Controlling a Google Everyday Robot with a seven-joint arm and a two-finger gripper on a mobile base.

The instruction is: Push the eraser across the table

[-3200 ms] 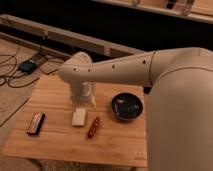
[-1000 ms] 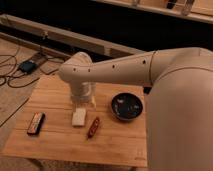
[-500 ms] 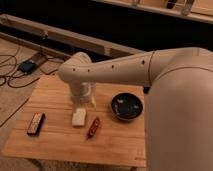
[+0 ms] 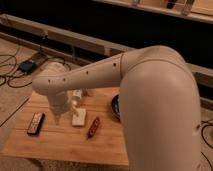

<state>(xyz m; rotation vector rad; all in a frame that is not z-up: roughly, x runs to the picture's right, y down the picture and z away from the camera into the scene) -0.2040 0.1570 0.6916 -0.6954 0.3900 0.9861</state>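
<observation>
Low counter (image 4: 60, 145), light wooden slatted top. Small flat black rectangular eraser (image 4: 36, 122) with reddish and pale marks lies flat near the counter's left edge. Big cream-white robot arm (image 4: 100, 75) reaches in from the right, crossing over the counter. Its tool (image 4: 61, 112) hangs at the arm's end, over the wood between the eraser and a cream-white squarish block (image 4: 78, 119), apart from the eraser. Tool part open. Slim reddish-brown pen-like object (image 4: 93, 128) lies just right of the block. Dark round bowl (image 4: 115, 106) sits further right, mostly hidden behind the arm. Small dark box (image 4: 27, 65) on the floor, back left.
</observation>
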